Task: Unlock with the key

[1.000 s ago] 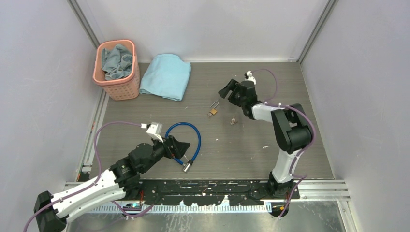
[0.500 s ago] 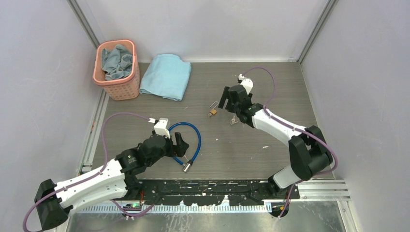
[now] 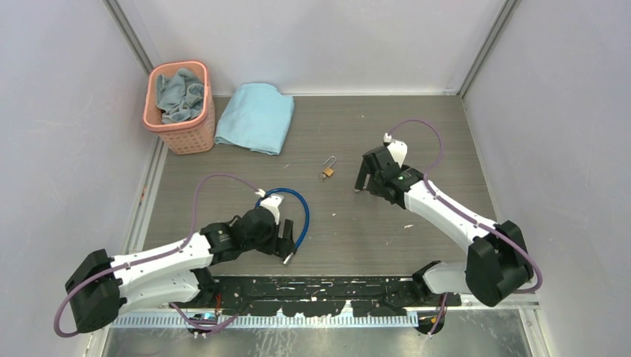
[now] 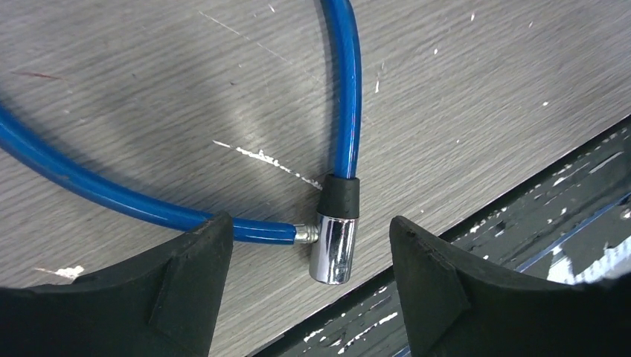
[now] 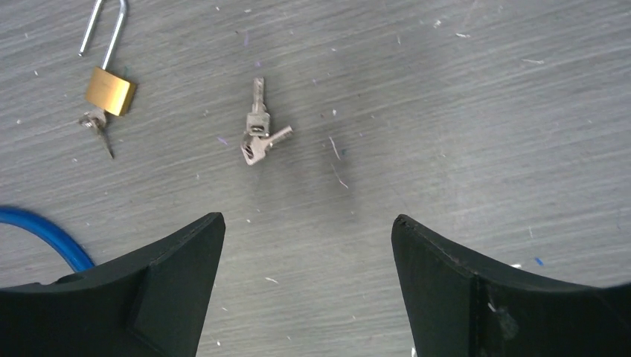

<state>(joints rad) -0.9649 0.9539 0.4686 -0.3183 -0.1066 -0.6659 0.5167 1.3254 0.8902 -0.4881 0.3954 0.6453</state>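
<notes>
Two tiny silvery-grey keys, joined together, lie on the grey wood table just ahead of my right gripper, which is open, empty and hovering above them. The small brass padlock lies to their left with its silver shackle up; another small key sticks out of its bottom. In the top view the padlock sits left of my right gripper, which hides the loose keys. My left gripper is open around the blue cable's silver end, not touching it.
The blue cable loops on the table by my left gripper. The table's near edge and a black rail lie just past the cable end. A pink basket with cloth and a folded light-blue towel sit at the back left.
My right gripper has drawn back from beyond the padlock and risen a little, to hover over the loose keys. My left gripper has lowered over the cable's silver end.
</notes>
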